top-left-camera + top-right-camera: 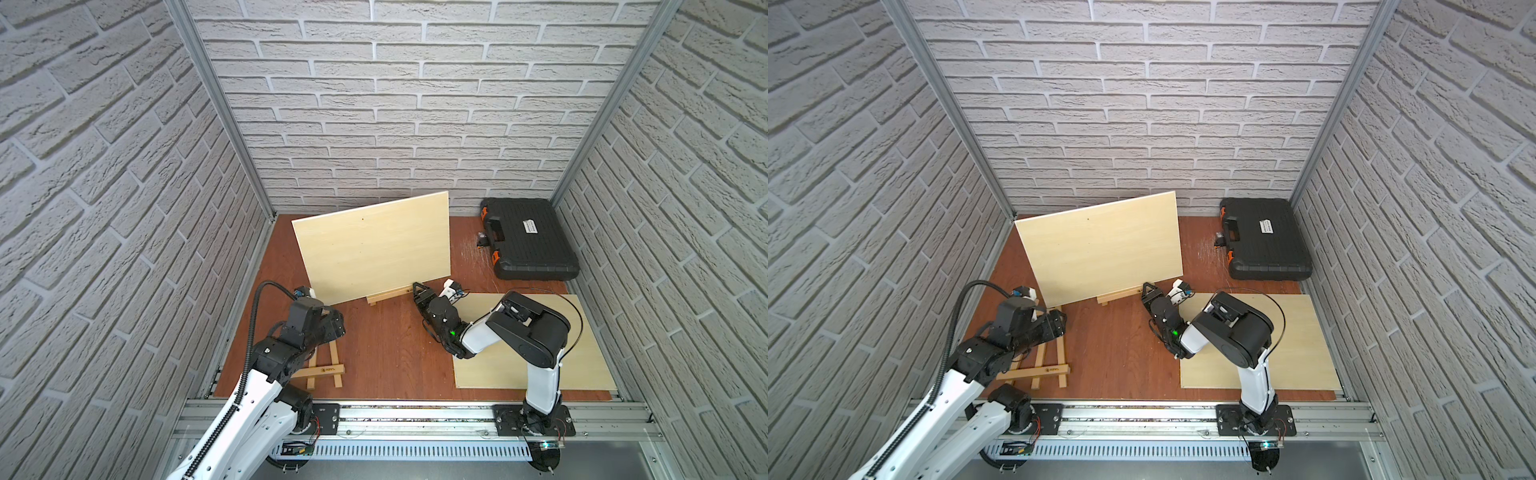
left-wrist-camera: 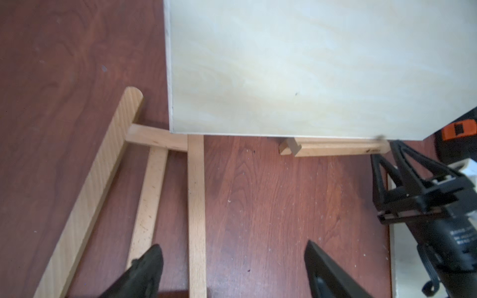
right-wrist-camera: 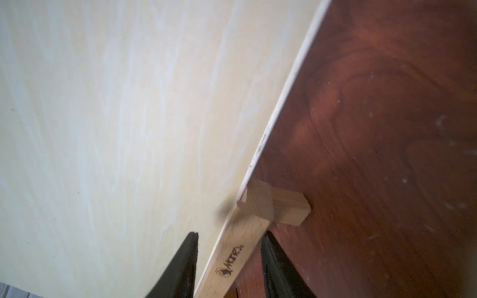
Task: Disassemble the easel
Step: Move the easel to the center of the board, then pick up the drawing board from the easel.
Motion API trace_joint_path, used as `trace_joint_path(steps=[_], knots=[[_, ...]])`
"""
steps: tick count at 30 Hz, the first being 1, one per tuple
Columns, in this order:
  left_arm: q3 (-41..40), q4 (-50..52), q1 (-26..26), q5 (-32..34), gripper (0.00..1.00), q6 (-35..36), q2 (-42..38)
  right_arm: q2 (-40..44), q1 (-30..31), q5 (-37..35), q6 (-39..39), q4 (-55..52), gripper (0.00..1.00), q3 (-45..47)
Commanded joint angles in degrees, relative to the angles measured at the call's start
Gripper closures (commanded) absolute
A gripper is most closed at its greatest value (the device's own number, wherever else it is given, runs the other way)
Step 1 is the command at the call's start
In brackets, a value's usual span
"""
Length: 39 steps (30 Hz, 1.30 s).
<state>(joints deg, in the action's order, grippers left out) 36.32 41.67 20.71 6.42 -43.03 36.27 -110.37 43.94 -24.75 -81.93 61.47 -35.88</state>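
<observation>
A pale plywood board (image 1: 374, 245) (image 1: 1100, 245) stands tilted on the wooden ledge (image 1: 390, 293) (image 3: 232, 258) of a small easel hidden behind it. My right gripper (image 1: 417, 286) (image 3: 229, 240) is open at the ledge's right end. Its jaws straddle the bar, with a gap on the board side. A second wooden easel frame (image 1: 328, 370) (image 2: 196, 193) lies flat at the front left. My left gripper (image 1: 336, 324) (image 2: 232, 258) hovers open over it, one slat running between its fingers.
A black tool case (image 1: 528, 239) (image 1: 1264, 239) lies in the back right corner. A flat plywood sheet (image 1: 519, 365) covers the floor under the right arm. Brick-pattern walls close in three sides, and a metal rail (image 1: 415, 415) runs along the front.
</observation>
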Motion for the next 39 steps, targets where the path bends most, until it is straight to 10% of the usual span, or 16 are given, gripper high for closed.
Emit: trace_joint_path(steps=[1, 21, 39], knots=[[3.0, 0.4, -4.1, -1.7, 0.11, 6.3, -1.1, 5.0, 0.4, 2.6, 4.8, -2.5, 0.53, 0.4], [5.8, -19.5, -41.6, -43.4, 0.16, 32.2, 14.5, 34.3, -2.6, 26.8, 32.1, -54.6, 0.46, -4.5], [8.9, -42.9, -42.9, -66.9, 0.5, 34.9, 33.5, 33.8, -16.6, 53.3, 48.0, -60.2, 0.45, -10.0]])
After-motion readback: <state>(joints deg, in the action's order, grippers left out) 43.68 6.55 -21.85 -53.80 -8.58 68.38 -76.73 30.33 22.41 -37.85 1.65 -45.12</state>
